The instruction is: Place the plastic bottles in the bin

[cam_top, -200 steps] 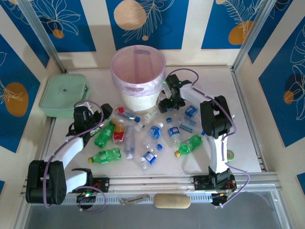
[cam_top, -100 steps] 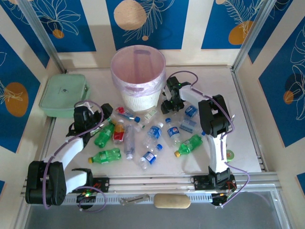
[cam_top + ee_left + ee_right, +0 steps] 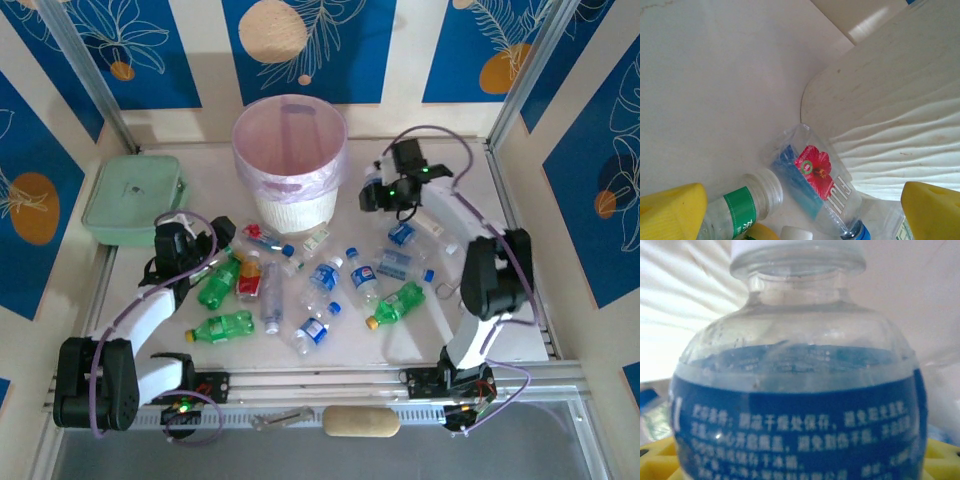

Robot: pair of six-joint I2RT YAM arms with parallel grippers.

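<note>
Fingers (image 3: 655, 462) of the right arm (image 3: 455, 212), beside the bin (image 3: 295, 212), clamp a blue-labelled bottle (image 3: 795, 405); left fingers (image 3: 670, 212) gape.

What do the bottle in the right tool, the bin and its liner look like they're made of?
The bottle in the right tool: thin clear plastic, glossy and see-through above a printed blue label, probably film. The bin: rigid white plastic by the look, matte, with moulded wavy ribs. The liner: thin translucent pink-purple plastic film, wrinkled where it folds over the rim.
</note>
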